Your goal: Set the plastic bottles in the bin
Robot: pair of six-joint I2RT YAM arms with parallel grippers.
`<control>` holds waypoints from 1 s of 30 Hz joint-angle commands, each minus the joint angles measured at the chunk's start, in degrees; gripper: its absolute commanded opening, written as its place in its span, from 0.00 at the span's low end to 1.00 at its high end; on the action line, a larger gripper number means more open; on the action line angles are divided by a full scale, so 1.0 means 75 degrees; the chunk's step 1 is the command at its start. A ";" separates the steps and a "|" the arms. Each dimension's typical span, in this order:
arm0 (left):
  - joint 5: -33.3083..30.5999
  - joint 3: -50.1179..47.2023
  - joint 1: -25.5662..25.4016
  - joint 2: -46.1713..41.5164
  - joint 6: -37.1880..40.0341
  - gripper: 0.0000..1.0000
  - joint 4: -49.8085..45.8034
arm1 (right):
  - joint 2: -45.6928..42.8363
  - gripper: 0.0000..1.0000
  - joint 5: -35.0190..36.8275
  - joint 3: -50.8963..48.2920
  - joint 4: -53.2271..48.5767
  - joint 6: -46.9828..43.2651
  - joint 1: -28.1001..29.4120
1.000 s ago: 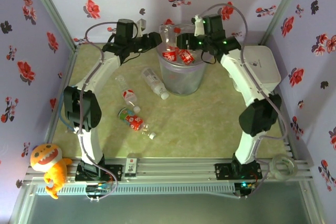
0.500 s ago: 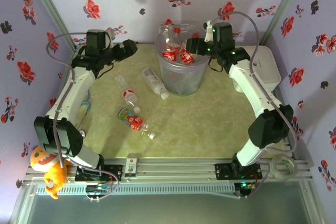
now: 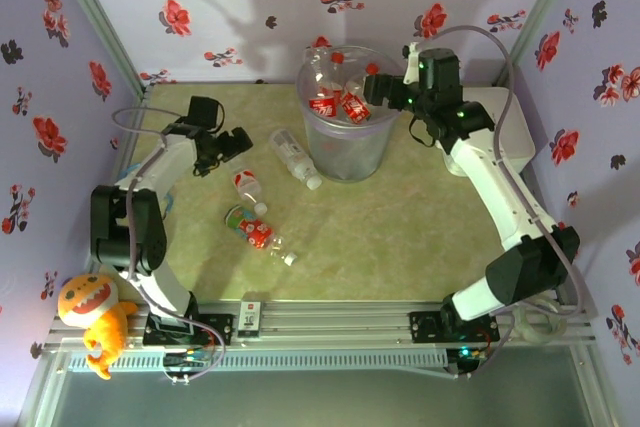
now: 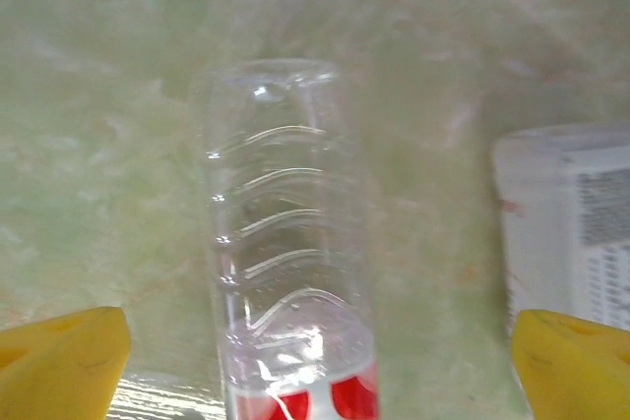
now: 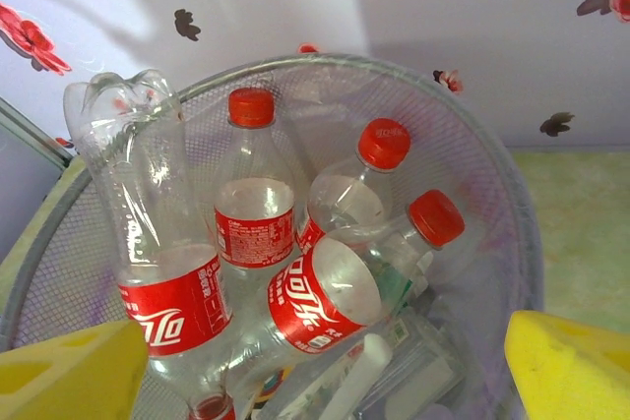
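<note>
You are looking at a robot test cell, not a home: the left arm and right arm are bolted to an aluminium rail at the near table edge, and flowered lilac panels on metal posts close three sides.

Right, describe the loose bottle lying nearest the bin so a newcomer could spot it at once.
Find the large translucent grey-lilac round plastic bin at the back of the pale green table. Just left of its base, a small clear plastic bottle lies on its side on the tabletop. Its label and cap are white, while the red-labelled bottles lie further from the bin.
</note>
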 commanded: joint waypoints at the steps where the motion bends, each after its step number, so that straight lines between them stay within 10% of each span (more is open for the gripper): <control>1: -0.0581 0.0021 -0.0105 0.0390 -0.0362 0.99 -0.0239 | -0.0148 0.95 0.0225 -0.0147 -0.0190 -0.0237 -0.0042; 30: -0.0406 0.0303 -0.0142 0.0037 -0.0503 0.63 0.0369 | 0.0036 0.93 -0.0254 0.0302 -0.0571 -0.0289 0.0103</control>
